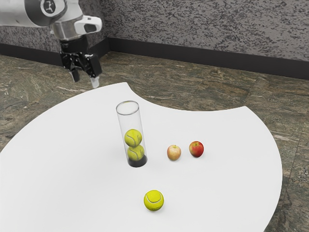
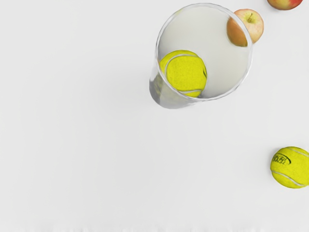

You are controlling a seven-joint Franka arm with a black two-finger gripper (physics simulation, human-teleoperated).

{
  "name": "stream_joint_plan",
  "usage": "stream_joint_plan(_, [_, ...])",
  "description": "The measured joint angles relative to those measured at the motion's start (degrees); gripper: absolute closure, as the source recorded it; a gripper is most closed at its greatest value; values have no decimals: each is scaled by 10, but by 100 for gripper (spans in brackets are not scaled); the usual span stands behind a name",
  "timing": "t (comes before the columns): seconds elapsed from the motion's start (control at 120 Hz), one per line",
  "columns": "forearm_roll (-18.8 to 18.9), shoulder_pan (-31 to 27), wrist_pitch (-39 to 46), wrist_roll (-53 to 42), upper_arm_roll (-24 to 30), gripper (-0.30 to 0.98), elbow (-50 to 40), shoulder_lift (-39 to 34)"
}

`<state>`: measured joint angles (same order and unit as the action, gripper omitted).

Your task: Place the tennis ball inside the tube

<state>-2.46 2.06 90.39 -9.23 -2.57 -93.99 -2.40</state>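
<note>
My black two-finger gripper (image 1: pixel 85 79) is raised at the exterior view's upper left, fingers apart. Loose yellow-green tennis ball (image 1: pixel 154 200) sits on the white round-edged table (image 1: pixel 63 159), near the upright clear cylindrical tube (image 1: pixel 129 120) holding two stacked yellow-green balls (image 1: pixel 133 138); yellow-red apple (image 1: pixel 174 152) and redder apple (image 1: pixel 196 149) beside each other.
</note>
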Motion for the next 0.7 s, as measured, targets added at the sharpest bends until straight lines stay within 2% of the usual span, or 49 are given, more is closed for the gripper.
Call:
stream_joint_plan(0.2, [-6,36,59,9,47,0,-136,-50])
stream_joint_plan(0.7, [-12,46,188,62,119,0,-260,-14])
